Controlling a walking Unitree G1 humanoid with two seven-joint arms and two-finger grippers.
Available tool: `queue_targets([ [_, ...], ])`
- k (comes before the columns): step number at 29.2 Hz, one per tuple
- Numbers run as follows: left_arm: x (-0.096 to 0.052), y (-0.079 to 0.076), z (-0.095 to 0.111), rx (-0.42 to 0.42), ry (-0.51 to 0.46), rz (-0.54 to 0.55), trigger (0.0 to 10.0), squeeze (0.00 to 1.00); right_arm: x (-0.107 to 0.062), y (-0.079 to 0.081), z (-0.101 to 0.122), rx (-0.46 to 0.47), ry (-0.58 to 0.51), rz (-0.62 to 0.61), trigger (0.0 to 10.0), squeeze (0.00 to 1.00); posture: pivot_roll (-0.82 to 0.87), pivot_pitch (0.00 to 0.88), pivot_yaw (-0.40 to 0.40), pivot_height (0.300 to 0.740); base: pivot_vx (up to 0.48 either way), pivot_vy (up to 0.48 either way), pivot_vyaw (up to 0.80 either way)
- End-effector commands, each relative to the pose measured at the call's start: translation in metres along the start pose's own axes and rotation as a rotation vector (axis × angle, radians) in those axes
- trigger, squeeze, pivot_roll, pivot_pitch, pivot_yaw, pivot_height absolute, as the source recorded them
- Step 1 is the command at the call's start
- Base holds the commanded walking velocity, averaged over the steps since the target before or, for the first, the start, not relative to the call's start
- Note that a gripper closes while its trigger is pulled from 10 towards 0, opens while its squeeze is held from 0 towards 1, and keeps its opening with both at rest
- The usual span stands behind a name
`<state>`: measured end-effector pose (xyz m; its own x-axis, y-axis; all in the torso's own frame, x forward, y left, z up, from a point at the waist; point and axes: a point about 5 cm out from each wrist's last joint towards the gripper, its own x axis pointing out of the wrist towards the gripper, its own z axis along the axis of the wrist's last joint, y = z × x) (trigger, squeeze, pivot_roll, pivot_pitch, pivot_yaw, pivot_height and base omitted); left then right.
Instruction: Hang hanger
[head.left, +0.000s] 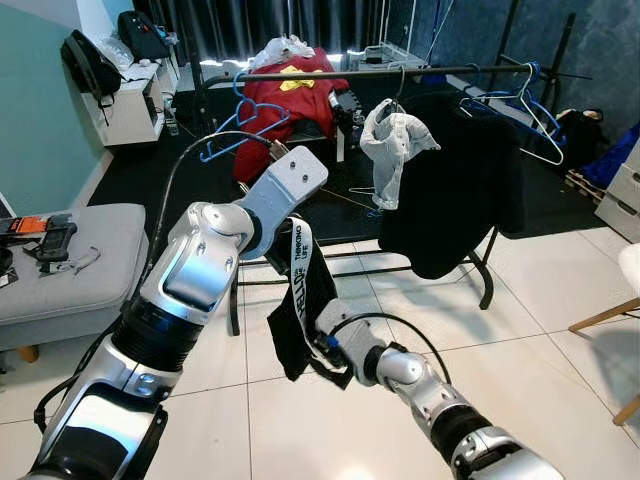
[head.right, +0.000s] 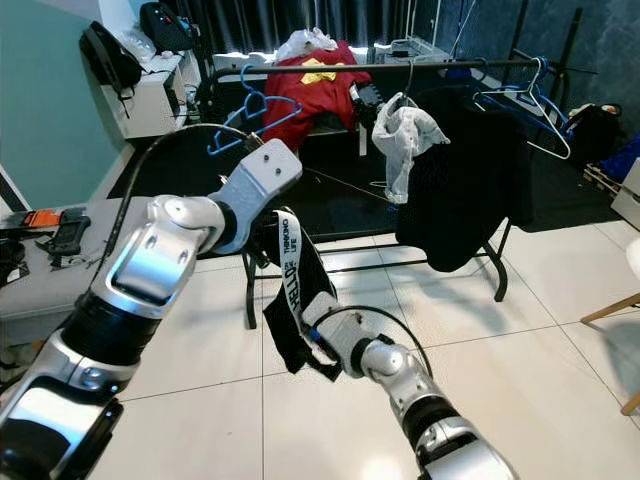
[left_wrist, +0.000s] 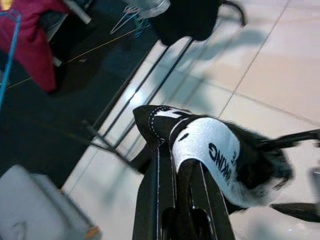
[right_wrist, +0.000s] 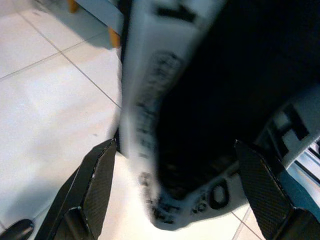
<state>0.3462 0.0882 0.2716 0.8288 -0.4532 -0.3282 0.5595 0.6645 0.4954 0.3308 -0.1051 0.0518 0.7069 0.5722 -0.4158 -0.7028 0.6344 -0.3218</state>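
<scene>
Hanger: I cannot make one out under the black garment (head.left: 300, 310) draped over my left gripper (left_wrist: 187, 200), whose jaws' state I cannot tell; my right gripper (right_wrist: 175, 190) spreads open around its hem.

Ahead of me the clothes rail (head.left: 400, 72) is standing across the way. A blue hanger (head.left: 240, 118) is taking its left end, and a grey-white cloth (head.left: 392, 148), a black garment (head.left: 462, 190) and more blue hangers (head.left: 520, 110) are crowding the right. Between them the bar is staying bare.
</scene>
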Motion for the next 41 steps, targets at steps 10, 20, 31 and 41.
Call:
queue_targets([
  [10,-0.011,0.008,0.023,-0.058,-0.08,-0.02,10.0,0.0,-0.007,-0.009,-0.014,-0.003,0.074,0.017,10.0,0.0,-0.01,0.012,-0.01,0.74,0.0,0.0,0.0],
  [20,-0.016,0.014,0.03,-0.087,-0.105,-0.004,10.0,0.0,-0.017,-0.001,-0.039,-0.135,0.199,0.066,10.0,0.0,-0.01,0.02,-0.006,0.74,0.0,0.0,0.0],
  [31,-0.017,0.018,0.032,-0.088,-0.115,0.001,10.0,0.0,-0.027,-0.005,-0.053,-0.208,0.264,0.056,4.1,0.0,-0.02,0.019,-0.003,0.74,0.0,0.0,0.0],
  [41,-0.015,0.024,0.016,-0.023,-0.052,0.051,10.0,0.0,-0.037,-0.016,-0.059,-0.127,0.242,0.02,0.0,0.0,-0.02,0.016,-0.001,0.74,0.0,0.0,0.0],
])
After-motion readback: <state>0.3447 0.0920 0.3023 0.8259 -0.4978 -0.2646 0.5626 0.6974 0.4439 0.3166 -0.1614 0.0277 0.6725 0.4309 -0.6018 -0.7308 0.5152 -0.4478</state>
